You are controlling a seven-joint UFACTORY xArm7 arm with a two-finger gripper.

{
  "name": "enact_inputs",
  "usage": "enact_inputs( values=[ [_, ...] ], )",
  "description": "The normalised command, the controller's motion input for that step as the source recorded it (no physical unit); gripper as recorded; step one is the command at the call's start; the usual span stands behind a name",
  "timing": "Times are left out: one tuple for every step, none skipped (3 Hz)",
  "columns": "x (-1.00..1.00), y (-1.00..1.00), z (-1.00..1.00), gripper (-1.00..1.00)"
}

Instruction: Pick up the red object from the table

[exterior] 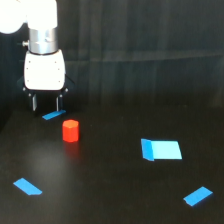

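The red object [70,130] is a small stubby red-orange cylinder standing upright on the dark table [115,190], left of centre. My gripper [46,104] hangs from the white head at the upper left, above and to the exterior view's left of the cylinder, apart from it. Its two thin fingers [34,103] point down with a gap between them and nothing held, so it stands open.
A small flat blue piece [53,115] lies just below the fingertips. A larger blue piece [161,149] lies at the right, another [197,196] at the lower right, and one [27,186] at the lower left.
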Motion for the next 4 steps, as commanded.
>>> enact_inputs(
  values=[
    [0.13, 0.13, -0.22, 1.0],
    [0.18, 0.02, -0.22, 0.92],
    [0.79, -0.47, -0.19, 1.0],
    [0.74, -0.49, -0.06, 1.0]
  ],
)
